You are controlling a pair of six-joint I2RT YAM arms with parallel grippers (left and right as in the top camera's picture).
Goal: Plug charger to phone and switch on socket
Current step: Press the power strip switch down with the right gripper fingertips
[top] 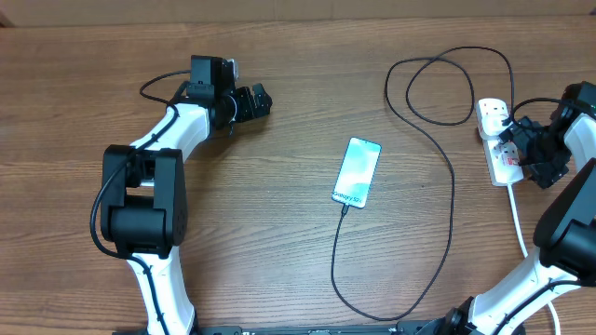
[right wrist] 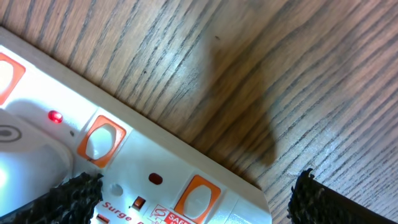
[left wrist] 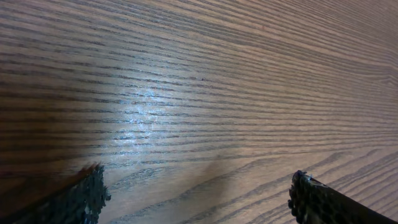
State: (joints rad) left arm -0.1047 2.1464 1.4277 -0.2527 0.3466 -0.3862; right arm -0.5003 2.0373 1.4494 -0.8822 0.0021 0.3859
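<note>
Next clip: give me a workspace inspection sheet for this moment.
Surface: wooden table, bare grain, glare patch.
Job's things: phone flat, screen lit, charger tip at its lower end; socket at right edge, one red light lit.
Clutter: nothing seen.
Grippers: left gripper jaws open over bare wood; right gripper jaws open above the socket's switches.
Cables: charger loops loosely across the table; white cord runs toward the front edge.
Surroundings: nothing seen.

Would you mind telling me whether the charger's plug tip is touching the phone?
Touching. The overhead view shows the tip of the charger cable meeting the bottom edge of the phone, with no gap between them.
</note>
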